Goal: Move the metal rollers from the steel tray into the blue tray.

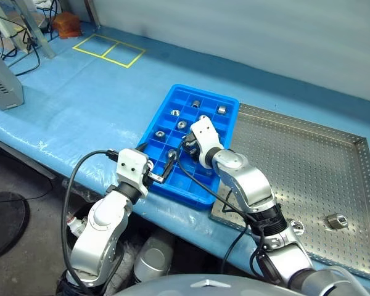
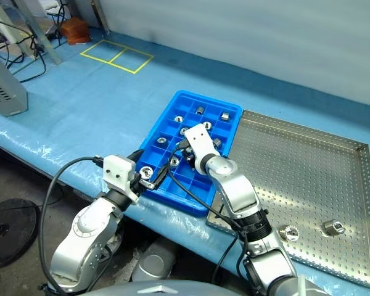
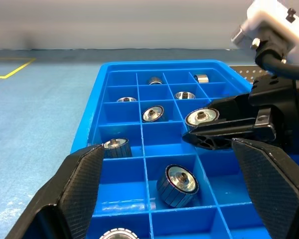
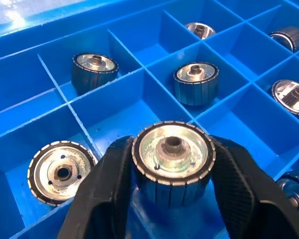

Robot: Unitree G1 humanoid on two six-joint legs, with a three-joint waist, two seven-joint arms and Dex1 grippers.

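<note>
**Roller between my right fingers, low in the blue tray**

My right gripper (image 4: 172, 199) reached down into the blue tray (image 1: 162, 110), with one metal roller (image 4: 172, 158) sitting between its two black fingers (image 4: 105, 194). Both pads lay against the roller's ribbed side, so I was grasping it, its flat face and centre hole turned up toward my wrist. It hung just over the floor of a compartment in the middle of the grid, with blue divider walls close on every side. The neighbouring cells already held rollers: one (image 4: 60, 172) just beside mine across a wall, two more (image 4: 94, 69) (image 4: 196, 80) a row farther on.

My left gripper (image 3: 169, 199) waited level at the tray's near edge, fingers spread wide and holding nothing. A roller (image 3: 177, 185) lay on its side in the cell straight ahead of it, and my right fingers crossed just beyond that.

The steel tray (image 1: 308, 160) lay touching the blue tray's right side, most of its perforated floor bare. Two rollers (image 2: 333, 228) (image 2: 290, 233) remained near its front rim, well apart from my grippers.
</note>
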